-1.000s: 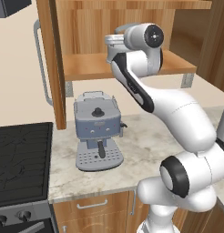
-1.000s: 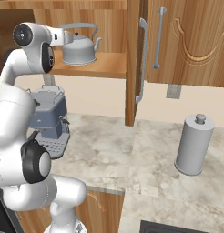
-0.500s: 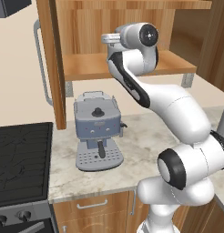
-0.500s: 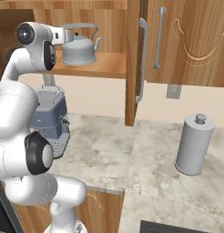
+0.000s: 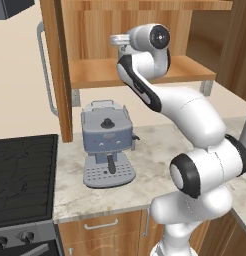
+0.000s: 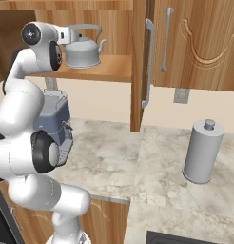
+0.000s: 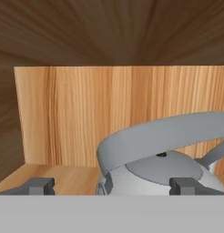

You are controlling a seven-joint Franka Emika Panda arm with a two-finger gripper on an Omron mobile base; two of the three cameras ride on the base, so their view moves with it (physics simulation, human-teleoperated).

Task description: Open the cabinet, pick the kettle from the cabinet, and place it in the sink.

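Kettle (image 7: 159, 175) sat on the cabinet (image 6: 114, 66) shelf just ahead of the gripper (image 7: 111, 185), whose fingers stood apart and empty, handle perhaps off-centre.

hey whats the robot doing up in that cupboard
The white arm is reaching into the open cabinet toward the kettle, which stands on the wooden shelf. In the hand view the gripper is open, its fingertips on either side of the kettle's near end below the arched handle, not closed on it. A blue-grey coffee machine sits on the counter below, and a grey canister stands further right.
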